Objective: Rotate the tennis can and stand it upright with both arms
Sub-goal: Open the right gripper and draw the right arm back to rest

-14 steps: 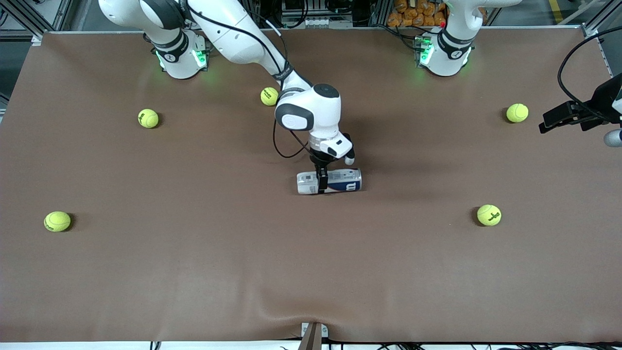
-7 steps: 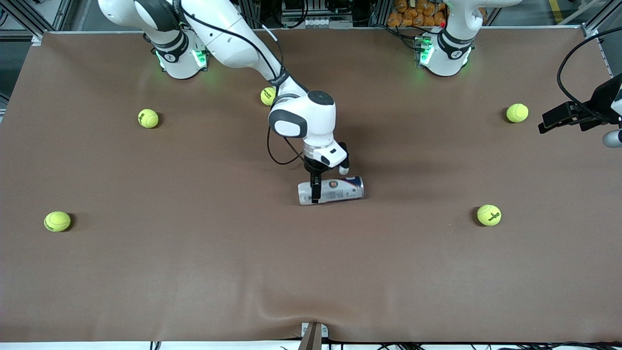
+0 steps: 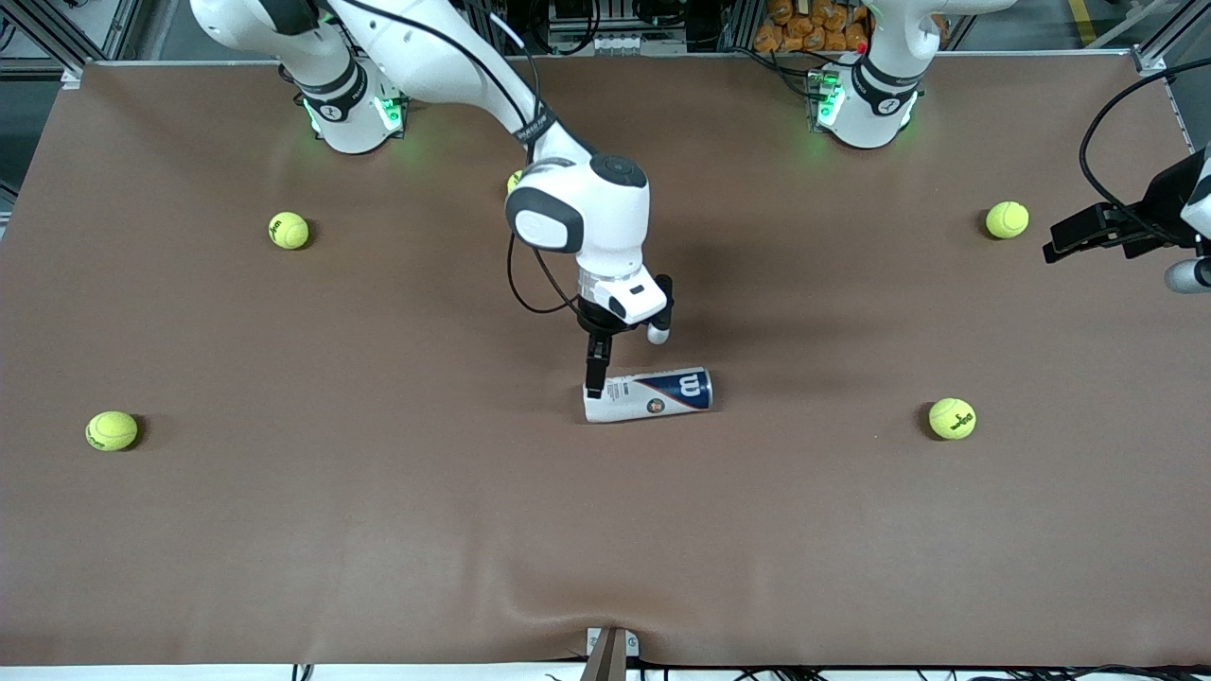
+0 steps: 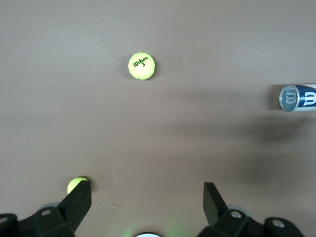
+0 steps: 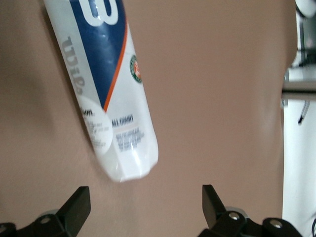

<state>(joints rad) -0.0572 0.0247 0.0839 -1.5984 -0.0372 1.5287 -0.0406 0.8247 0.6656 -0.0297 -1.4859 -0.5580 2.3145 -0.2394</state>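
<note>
Two grippers are in the scene, and both have their fingers spread wide and hold nothing. The right gripper point(image 3: 598, 376) hangs just above the white end of the tennis can point(image 3: 648, 394), in the middle of the table; in the right wrist view its fingers point(image 5: 74, 207) stand apart with the can point(image 5: 106, 94) between them but farther out, not touched. One tennis can is there, and it lies on its side on the brown table point(image 3: 378, 530), its navy end pointing toward the left arm's end of the table. The left gripper point(image 3: 1074, 236) waits at the left arm's end of the table, near one ball point(image 3: 1007, 219); its fingers point(image 4: 76, 202) are also wide apart.

Five yellow tennis balls I can count, though one point(image 3: 514, 180) is mostly hidden by the right arm, so I am not fully sure of it. The others lie at point(image 3: 289, 230), point(image 3: 112, 430) and point(image 3: 952, 418). All balls are well apart from the can.
</note>
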